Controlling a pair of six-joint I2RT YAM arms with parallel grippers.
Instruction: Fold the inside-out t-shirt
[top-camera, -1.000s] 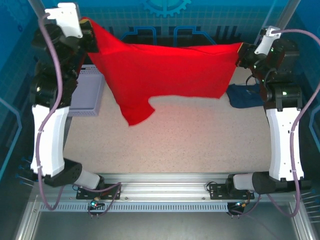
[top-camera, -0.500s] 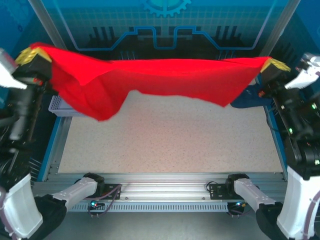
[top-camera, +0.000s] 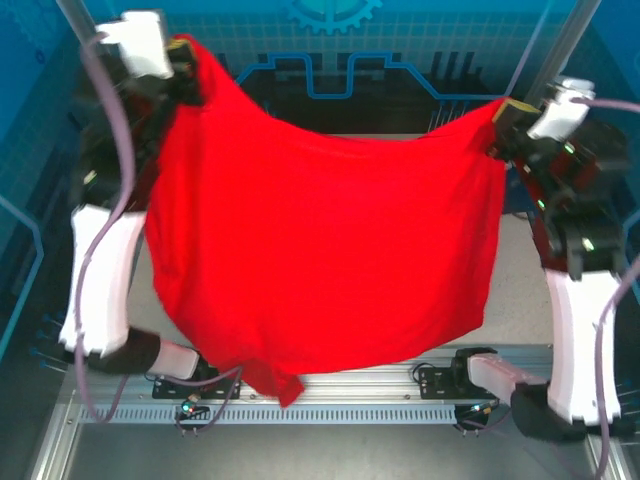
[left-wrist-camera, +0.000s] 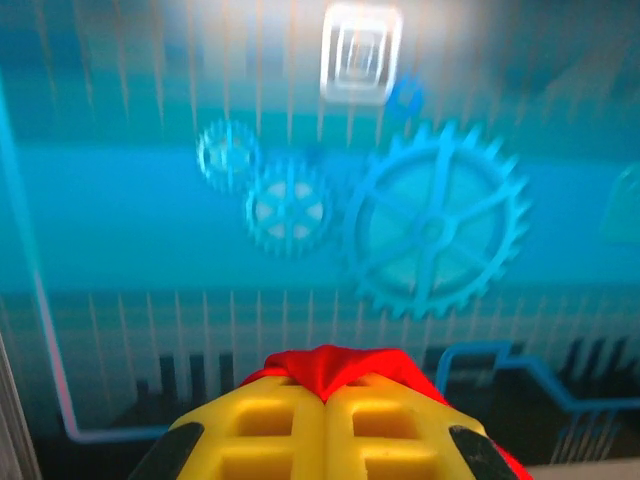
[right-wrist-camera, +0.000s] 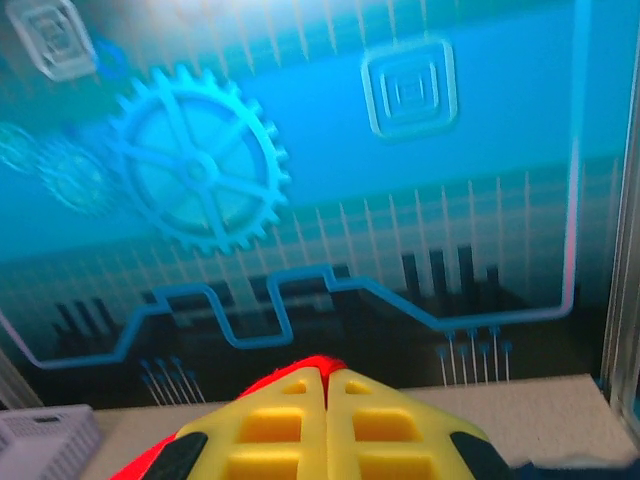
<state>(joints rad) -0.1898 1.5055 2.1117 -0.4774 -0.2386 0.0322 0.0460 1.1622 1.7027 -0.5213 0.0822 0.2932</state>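
Top external: red t-shirt (top-camera: 320, 250) is held up in the air, spread flat between both arms. Left tool (top-camera: 183, 55) has the upper left corner at far left, and it sits higher than the right one. Right tool (top-camera: 508, 112) has the upper right corner at far right. The held edge runs left-right and sags in the middle. The long axis looks roughly left-right along that edge. The body hangs from it toward the near side and covers most of the counter (top-camera: 517, 300). The face toward the camera is plain red. The lowest flap (top-camera: 285, 385) hangs over the aluminium rail (top-camera: 380, 385) between the arm bases.

Left wrist: yellow fingers (left-wrist-camera: 270, 430) are pressed together, clamped on the shirt. A red fold (left-wrist-camera: 325, 362) pokes out past the tips. Behind them is the blue back wall with a gear graphic (left-wrist-camera: 435, 230), blurred.

Right wrist: yellow fingers (right-wrist-camera: 270, 430) are also together, clamped on the shirt. Red cloth shows at the tips (right-wrist-camera: 312, 364) and trails off lower left. A pale perforated basket (right-wrist-camera: 40, 435) sits at the lower left corner, on the counter.
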